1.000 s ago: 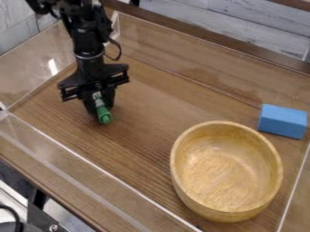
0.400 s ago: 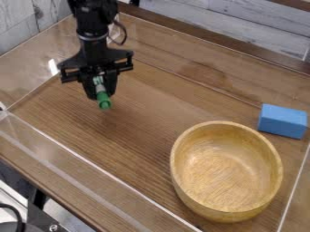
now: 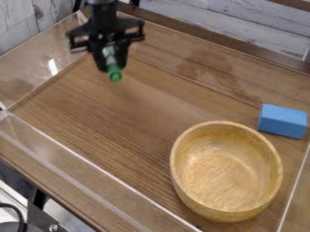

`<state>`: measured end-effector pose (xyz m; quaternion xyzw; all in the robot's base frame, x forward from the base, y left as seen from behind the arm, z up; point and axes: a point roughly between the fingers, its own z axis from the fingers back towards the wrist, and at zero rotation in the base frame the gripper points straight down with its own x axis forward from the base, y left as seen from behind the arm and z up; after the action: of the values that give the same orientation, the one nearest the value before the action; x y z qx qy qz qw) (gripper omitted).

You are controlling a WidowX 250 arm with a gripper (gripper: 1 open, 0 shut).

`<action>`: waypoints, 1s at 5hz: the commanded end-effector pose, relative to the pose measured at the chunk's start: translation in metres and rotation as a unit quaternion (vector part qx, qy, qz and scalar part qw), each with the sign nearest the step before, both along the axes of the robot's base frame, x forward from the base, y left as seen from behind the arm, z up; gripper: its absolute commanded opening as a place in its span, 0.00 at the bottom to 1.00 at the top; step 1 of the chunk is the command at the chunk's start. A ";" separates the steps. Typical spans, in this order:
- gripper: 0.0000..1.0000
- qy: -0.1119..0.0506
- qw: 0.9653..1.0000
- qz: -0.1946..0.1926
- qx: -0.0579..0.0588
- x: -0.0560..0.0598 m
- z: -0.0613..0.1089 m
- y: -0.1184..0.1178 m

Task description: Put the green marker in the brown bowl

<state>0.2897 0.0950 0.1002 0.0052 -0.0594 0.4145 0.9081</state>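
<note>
In the camera view, the green marker (image 3: 112, 69) is a short, thick stick: what shows below my fingers is only the bright green cap, which points down and a little toward the lower right. It hangs tilted, clear of the wooden table (image 3: 109, 136), with nothing under it but the brown grain. The upper part of it is hidden between my fingers.

My gripper (image 3: 109, 54) sits near the top left of the view, pointing down, its black body spread out to both sides above the marker. My jaws stand narrow, pressed in on the marker's barrel from both sides, and that is the only thing I touch.

The brown bowl (image 3: 182, 172) lies well apart from me, at the lower right: round, shallow, light wood with a thick rim, and its hollow shows only grain. Just beyond its far right edge sits a small blue block (image 3: 284, 120), beside the bowl but apart from it.
</note>
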 end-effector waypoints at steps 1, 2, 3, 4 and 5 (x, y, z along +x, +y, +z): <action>0.00 -0.056 0.998 -0.037 0.001 0.023 0.037 -0.008; 0.00 -0.080 0.993 -0.085 -0.001 0.026 0.041 -0.015; 0.00 -0.093 0.986 -0.138 0.001 0.025 0.042 -0.022; 0.00 -0.108 0.976 -0.189 0.005 0.022 0.045 -0.026; 0.00 -0.121 0.966 -0.228 0.014 0.024 0.046 -0.023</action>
<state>0.3116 0.0691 0.1269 -0.0495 -0.1430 0.1957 0.9689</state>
